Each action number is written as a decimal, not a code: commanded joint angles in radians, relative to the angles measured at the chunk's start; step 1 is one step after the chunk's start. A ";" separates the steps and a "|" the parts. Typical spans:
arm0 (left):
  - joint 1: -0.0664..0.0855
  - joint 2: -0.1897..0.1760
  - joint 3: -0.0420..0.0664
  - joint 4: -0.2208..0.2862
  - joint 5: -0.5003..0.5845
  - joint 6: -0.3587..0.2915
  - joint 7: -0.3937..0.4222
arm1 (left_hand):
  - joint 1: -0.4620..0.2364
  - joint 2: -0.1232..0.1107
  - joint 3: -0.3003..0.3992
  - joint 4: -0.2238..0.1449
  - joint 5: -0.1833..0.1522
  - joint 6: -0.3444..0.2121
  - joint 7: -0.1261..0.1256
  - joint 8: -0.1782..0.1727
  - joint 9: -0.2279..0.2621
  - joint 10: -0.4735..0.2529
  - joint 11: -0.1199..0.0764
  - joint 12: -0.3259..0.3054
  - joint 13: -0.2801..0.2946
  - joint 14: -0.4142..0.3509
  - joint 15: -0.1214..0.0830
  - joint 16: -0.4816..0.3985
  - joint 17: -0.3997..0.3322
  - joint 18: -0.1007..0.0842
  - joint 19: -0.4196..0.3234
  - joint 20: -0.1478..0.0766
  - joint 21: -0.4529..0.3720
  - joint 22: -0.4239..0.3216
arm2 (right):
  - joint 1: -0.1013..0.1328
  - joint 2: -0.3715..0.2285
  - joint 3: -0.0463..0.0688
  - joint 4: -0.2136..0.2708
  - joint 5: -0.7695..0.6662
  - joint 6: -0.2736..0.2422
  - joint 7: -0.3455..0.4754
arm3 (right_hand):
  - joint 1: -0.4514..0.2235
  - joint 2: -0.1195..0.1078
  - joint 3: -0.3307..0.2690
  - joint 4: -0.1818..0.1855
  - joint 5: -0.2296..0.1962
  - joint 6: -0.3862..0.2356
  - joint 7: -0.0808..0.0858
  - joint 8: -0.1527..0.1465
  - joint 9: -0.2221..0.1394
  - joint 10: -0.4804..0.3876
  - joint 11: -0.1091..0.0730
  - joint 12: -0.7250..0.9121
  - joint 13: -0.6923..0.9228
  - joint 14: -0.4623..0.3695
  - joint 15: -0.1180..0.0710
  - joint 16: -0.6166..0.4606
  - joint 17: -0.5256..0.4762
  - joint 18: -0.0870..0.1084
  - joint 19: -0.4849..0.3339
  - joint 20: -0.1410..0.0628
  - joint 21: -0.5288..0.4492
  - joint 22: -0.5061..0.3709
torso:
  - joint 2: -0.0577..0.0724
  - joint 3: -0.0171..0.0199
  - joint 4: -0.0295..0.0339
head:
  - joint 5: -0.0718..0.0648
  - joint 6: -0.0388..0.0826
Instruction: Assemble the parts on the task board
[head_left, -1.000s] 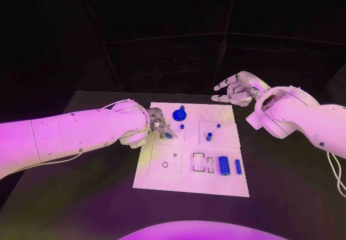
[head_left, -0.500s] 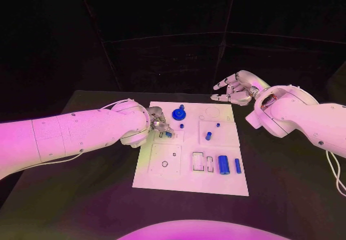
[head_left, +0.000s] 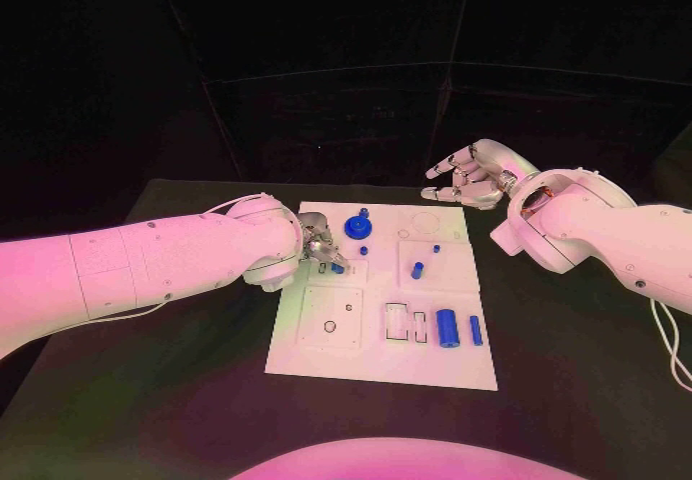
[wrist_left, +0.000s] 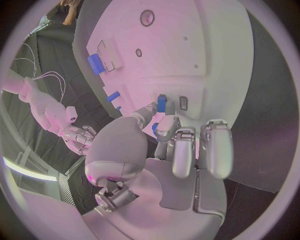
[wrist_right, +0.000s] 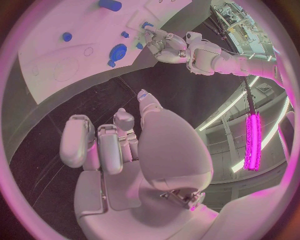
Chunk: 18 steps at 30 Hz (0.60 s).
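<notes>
A: Left hand (head_left: 315, 249)?
B: Over the left edge of the task board (head_left: 339, 350), far half. Fingertips (wrist_left: 164, 125) pinching a small blue peg (wrist_left: 161, 103), peg upright at the board surface, just beside a small rectangular slot (wrist_left: 183, 102).
A: Seated or not?
B: Cannot tell.
A: Right hand (head_left: 469, 177)?
B: Raised off the board past its far right corner, above the black table (head_left: 188, 380). Fingers (wrist_right: 74, 140) curled loosely, apart, grasping nothing.
A: Other parts?
B: Round blue knob (head_left: 359, 229) with a stub on top near the far edge, right of the left hand. Tiny blue dot piece (head_left: 364, 251) just near of it. Short blue peg (head_left: 418, 270) in the right-middle panel, another speck (head_left: 436, 249) just far of it. Fat blue cylinder (head_left: 447, 329) and thin blue pin (head_left: 476, 331) lying side by side at the near right, close but apart.
A: Board features?
B: Two rectangular cutouts (head_left: 397, 324) left of the cylinder, small round hole (head_left: 330, 327) in the near left panel, faint circle outline (head_left: 428, 222) at the far right.
</notes>
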 joint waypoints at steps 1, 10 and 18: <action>-0.002 0.003 -0.002 -0.002 -0.018 0.052 -0.018 | 0.008 0.000 0.166 -0.160 0.006 0.001 -0.005 0.007 0.001 0.005 -0.001 0.000 -0.001 0.106 0.000 0.003 0.263 -0.018 0.036 0.001 0.002 0.066 | 0.002 0.002 0.001 0.000 -0.003 0.006 0.004 | 0.004 0.005 -0.005 -0.001 0.005 0.008 0.000 0.003 0.000 -0.003 -0.001 -0.001 -0.001 0.064 -0.005 -0.003 0.077 -0.003 -0.004 -0.002 -0.003 -0.001 | 0.000 0.0005 0.0000 | 0.000 -0.001; -0.002 0.007 -0.002 -0.007 -0.021 0.061 -0.021 | 0.008 -0.002 0.169 -0.159 0.006 0.001 -0.005 0.007 0.003 0.006 -0.001 0.001 0.000 0.106 0.000 0.003 0.263 -0.018 0.037 0.001 0.002 0.066 | 0.002 0.003 0.001 -0.001 -0.003 0.007 0.005 | 0.004 0.005 -0.005 -0.001 0.005 0.008 0.000 0.003 0.000 -0.003 -0.001 -0.001 -0.001 0.064 -0.005 -0.003 0.077 -0.003 -0.004 -0.002 -0.003 -0.001 | 0.000 0.0005 -0.0002 | 0.001 -0.004; -0.002 0.009 -0.002 -0.013 -0.021 0.054 -0.022 | -0.008 -0.020 0.194 -0.147 0.033 0.004 -0.008 0.016 0.017 0.014 -0.003 0.008 0.008 0.106 -0.002 0.003 0.263 -0.019 0.038 0.000 0.003 0.071 | 0.002 0.004 0.001 -0.001 -0.003 0.006 0.005 | 0.007 0.006 -0.006 -0.001 0.007 0.008 -0.001 0.003 0.000 -0.003 -0.002 -0.003 -0.003 0.064 -0.006 -0.005 0.076 -0.003 -0.005 -0.003 -0.004 -0.003 | 0.000 0.0006 0.0007 | 0.000 -0.004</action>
